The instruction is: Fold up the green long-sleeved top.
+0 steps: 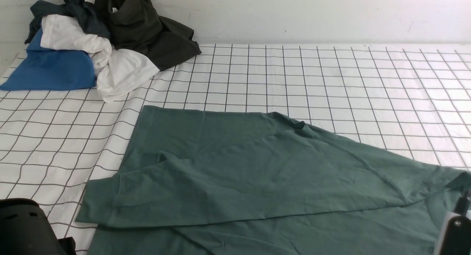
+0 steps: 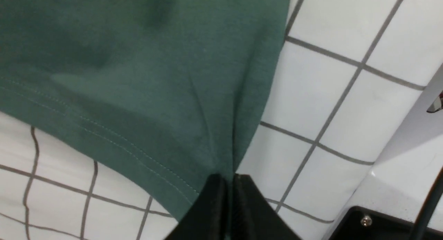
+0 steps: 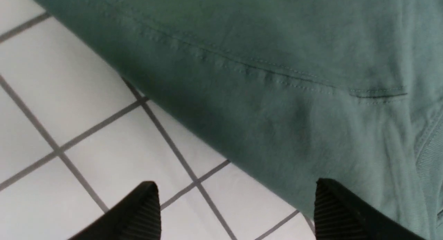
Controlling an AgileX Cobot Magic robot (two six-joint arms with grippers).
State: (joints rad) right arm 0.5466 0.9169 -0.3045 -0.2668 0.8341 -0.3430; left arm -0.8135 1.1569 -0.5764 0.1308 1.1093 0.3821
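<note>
The green long-sleeved top [image 1: 257, 174] lies across the near half of the table, with one side folded over its body and a sleeve running out to the right. In the left wrist view my left gripper [image 2: 226, 180] is shut on a hemmed corner of the top [image 2: 138, 77], and creases run into the jaws. My right gripper [image 3: 237, 195] is open. Its fingertips [image 3: 148, 198] stand wide apart over the cloth at the edge of the top [image 3: 277, 77], with nothing between them. The front view shows only part of each arm, at the bottom corners.
A pile of other clothes sits at the back left: a blue garment [image 1: 48, 69], a white one [image 1: 117, 73] and a dark olive one [image 1: 147, 30]. A white grid-patterned tablecloth [image 1: 331, 82] covers the table. A wall runs behind it.
</note>
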